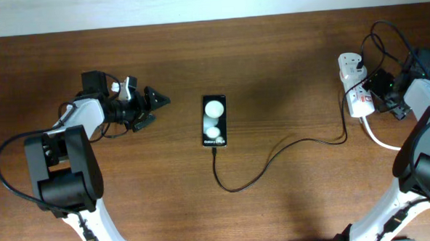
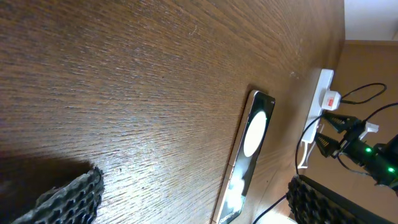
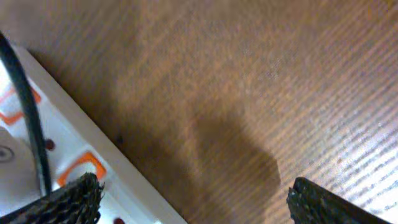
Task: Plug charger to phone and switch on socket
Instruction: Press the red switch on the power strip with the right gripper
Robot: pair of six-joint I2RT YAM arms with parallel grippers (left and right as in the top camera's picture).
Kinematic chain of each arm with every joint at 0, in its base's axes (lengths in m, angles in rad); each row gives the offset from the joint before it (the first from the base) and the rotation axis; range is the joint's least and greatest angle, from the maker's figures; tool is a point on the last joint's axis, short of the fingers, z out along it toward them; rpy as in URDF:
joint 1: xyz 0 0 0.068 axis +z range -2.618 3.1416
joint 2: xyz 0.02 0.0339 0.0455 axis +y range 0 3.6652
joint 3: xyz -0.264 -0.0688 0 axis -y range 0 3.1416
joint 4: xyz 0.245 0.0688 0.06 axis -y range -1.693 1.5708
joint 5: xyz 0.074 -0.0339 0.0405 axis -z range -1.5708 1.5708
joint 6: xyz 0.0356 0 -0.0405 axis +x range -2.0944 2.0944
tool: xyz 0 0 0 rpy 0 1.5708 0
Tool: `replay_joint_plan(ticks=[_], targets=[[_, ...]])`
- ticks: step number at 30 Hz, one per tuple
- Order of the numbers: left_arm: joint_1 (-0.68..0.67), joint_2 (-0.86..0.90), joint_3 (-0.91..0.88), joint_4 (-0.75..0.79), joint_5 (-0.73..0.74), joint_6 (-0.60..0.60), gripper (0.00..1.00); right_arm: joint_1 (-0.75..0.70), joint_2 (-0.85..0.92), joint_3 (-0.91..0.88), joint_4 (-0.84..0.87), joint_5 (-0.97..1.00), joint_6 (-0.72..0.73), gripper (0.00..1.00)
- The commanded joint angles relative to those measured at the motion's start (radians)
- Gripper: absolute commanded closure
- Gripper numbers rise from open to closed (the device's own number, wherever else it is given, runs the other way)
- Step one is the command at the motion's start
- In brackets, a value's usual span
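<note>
Left hand (image 1: 155,110) spread wide, pinching nothing, hovers low over the left side of the tabletop (image 1: 285,52), tips aimed right at the phone (image 1: 215,120). It's probably parked as standby, since its wrist view looks along the wood at the phone's edge. Right hand (image 3: 194,185) also spread wide and empty, far right, just beside the socket (image 1: 353,82). One finger (image 3: 65,202) overlaps the strip's edge near red-outlined marks, which reads as lining up to press a switch, judgement only. Outward: phone lies flat at tabletop centre, long axis near-to-far, two white round patches up, lettering at the near end. Charger (image 1: 236,189) meets the phone's near end, loops nearer, then runs right and farther back to the socket. Tip looks to touch the port, too small to tell if fully seated. So the plug step looks done or nearly, and the switch step is likely the one in hand; can't tell whether the switch is on. Cable lies slack on the wood, well apart from the left hand, so no tug on the phone. Thick white cord (image 1: 379,139) leaves the strip's near end toward the right. Containers: none in view, no box, tray or bin. Closest thing is the strip's outlets: a white adapter (image 2: 330,98) sits in one, and a thin black cable crosses the strip in the right wrist view. Risk: a fingertip push could shove the light strip and drag the cable.
</note>
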Motion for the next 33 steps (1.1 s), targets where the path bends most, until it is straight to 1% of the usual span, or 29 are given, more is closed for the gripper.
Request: replay_joint_plan(ticks=[1, 6, 15, 19, 25, 28, 33], targets=[[0.001, 0.019, -0.013, -0.005, -0.098, 0.008, 0.01, -0.005, 0.015, -0.003, 0.049, -0.003, 0.005, 0.01], [0.001, 0.019, -0.013, -0.005, -0.098, 0.008, 0.01, -0.005, 0.016, -0.003, 0.076, -0.003, 0.005, 0.01], [0.001, 0.019, -0.013, -0.005, -0.098, 0.008, 0.01, -0.005, 0.016, -0.003, 0.001, -0.015, 0.005, 0.01], [0.001, 0.019, -0.013, -0.005, -0.098, 0.008, 0.01, -0.005, 0.016, -0.003, -0.002, -0.014, 0.005, 0.01], [0.001, 0.019, -0.013, -0.005, -0.098, 0.008, 0.01, -0.005, 0.016, -0.003, 0.067, -0.014, 0.005, 0.01], [0.001, 0.019, -0.013, -0.005, -0.098, 0.008, 0.01, -0.004, 0.016, -0.003, 0.065, -0.016, 0.005, 0.01], [0.001, 0.019, -0.013, -0.005, -0.098, 0.008, 0.01, 0.039, 0.016, -0.058, 0.113, -0.006, 0.005, 0.01]])
